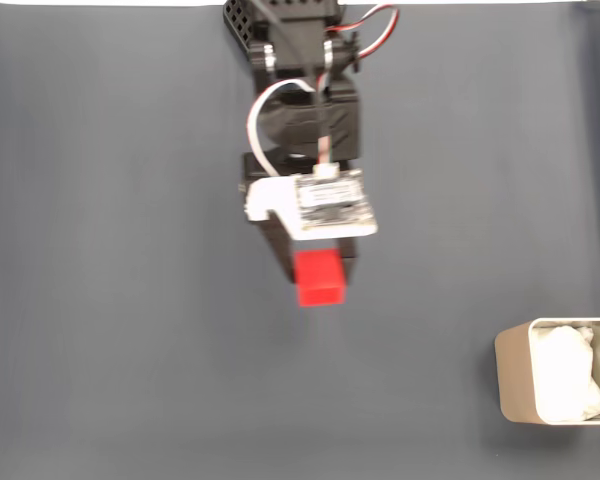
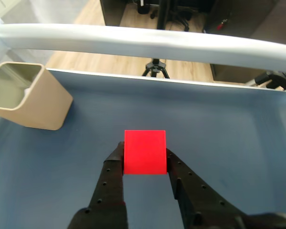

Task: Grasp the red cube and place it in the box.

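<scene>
i'm seeing the gripper [image 2: 144,160] clamping the red cube [image 2: 144,152] between both black fingers [image 2: 110,179] in the wrist view, pads pressing its left and right faces. in the fixed view the red cube [image 1: 320,277] is sticking out just below the arm's white camera mount [image 1: 310,205]. the box [image 2: 26,95] is sitting well ahead and left of the gripper on the dark blue mat [image 2: 229,124]; in the fixed view the box [image 1: 515,375] is lying well apart at lower right, a crumpled white wad [image 1: 565,385] inside.

Small bright red cube [image 2: 144,152], smooth-faced, pinched between two black fingers. Beige round-cornered box [image 2: 31,102], crumpled white wad inside, well apart from it.
</scene>
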{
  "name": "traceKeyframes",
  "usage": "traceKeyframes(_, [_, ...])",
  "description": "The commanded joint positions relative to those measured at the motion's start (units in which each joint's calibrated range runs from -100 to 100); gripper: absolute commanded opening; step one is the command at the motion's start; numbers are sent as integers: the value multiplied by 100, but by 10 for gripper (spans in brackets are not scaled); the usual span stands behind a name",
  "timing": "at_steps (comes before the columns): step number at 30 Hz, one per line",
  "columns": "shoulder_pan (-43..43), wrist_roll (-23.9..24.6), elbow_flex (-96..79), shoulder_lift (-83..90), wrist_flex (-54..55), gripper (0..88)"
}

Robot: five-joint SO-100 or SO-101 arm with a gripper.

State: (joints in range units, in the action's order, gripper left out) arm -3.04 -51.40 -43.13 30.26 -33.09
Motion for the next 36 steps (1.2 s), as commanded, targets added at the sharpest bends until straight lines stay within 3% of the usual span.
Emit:
traceKeyframes(1, [-420, -63, 572, 6, -27, 46])
traceKeyframes(18, [-1528, -122, 2616, -1536, -27, 48])
traceKeyframes(36, [-2047, -132, 4623, -3286, -27, 46])
